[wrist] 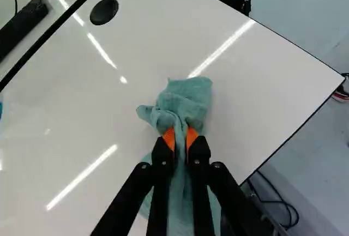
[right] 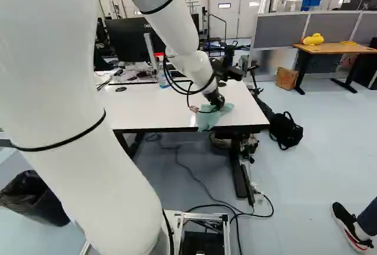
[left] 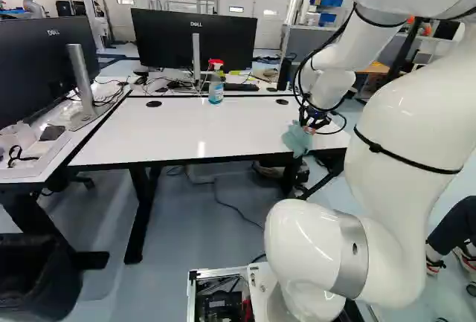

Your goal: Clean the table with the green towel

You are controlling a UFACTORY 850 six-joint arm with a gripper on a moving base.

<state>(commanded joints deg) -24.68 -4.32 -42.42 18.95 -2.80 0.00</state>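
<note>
Clock laid on the table, twelve away from base: crumpled pale green cloth towel (left: 297, 140) at four, on the white rectangular tabletop (left: 186, 129) by its front edge; long axis along the gripper's line in wrist view, bunched end ahead; black two-finger gripper (left: 311, 123) closed on towel, orange pads (wrist: 169, 137) pinching it; clear spray bottle (left: 216, 90) at twelve.

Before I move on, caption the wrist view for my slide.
Gripper pinching the bunched green towel over the glossy white table.
</note>
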